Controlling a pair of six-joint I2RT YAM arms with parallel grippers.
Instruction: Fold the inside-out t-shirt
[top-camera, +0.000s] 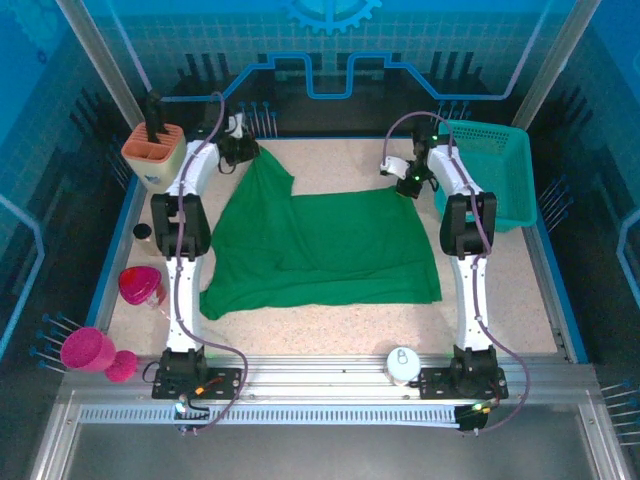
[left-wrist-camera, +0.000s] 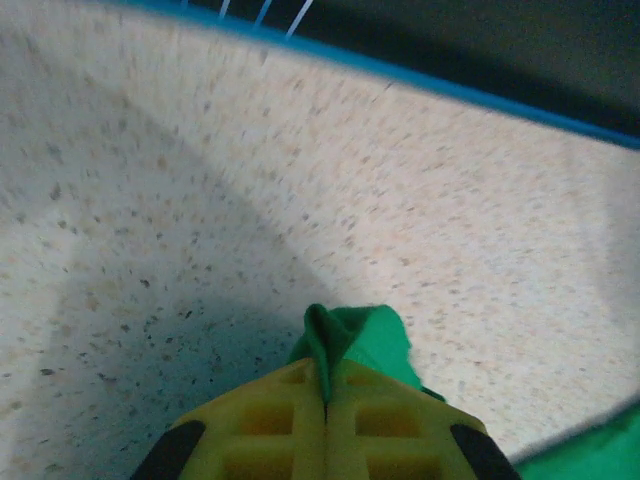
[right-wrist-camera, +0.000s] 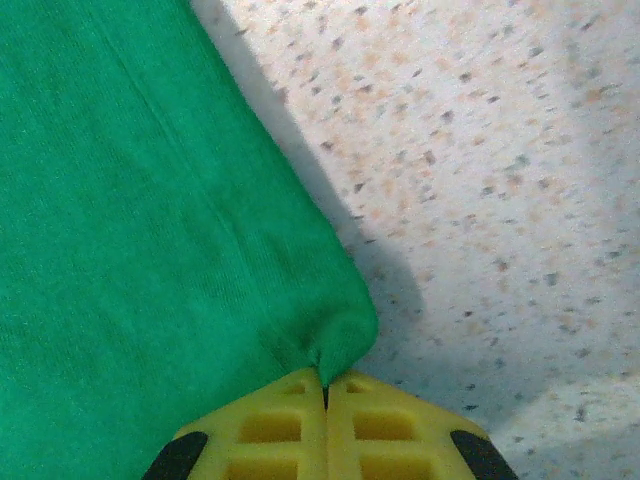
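My left claw (left-wrist-camera: 325, 388) is clenched on a small bunched tip of the green shirt (left-wrist-camera: 356, 340). The two yellow fingers (left-wrist-camera: 270, 425) meet with only a thin seam between them, and the cloth pokes out as a soft folded nub. My right claw (right-wrist-camera: 325, 385) is clamped the same way on a rounded corner of the shirt (right-wrist-camera: 130, 230), with the fabric puckering where it enters the pinch. In both wrist views the fingers are moulded plastic with square waffle-like hollows and black patches at their outer sides.

From above, the shirt (top-camera: 320, 245) lies spread across the middle of the table (top-camera: 500, 290) between my two arms. My left claw (top-camera: 243, 150) grips its far left corner, which is drawn into a narrow peak. My right claw (top-camera: 408, 183) grips the far right corner. The near edge lies flat with a few shallow wrinkles.

The tabletop is pale speckled stone-look sheet, matte, with a blue rim (left-wrist-camera: 470, 95) round it. In my right wrist view the knit shows fine ribbing and a faint stitched line running diagonally, and the cloth casts a dark shadow beside its edge.

A teal mesh basket (top-camera: 495, 170) sits at the far right, just beside my right arm. At the left edge stand a cream and orange holder (top-camera: 155, 150) and a pink cup (top-camera: 140, 285). A white round lid (top-camera: 403, 362) rests near my right base.
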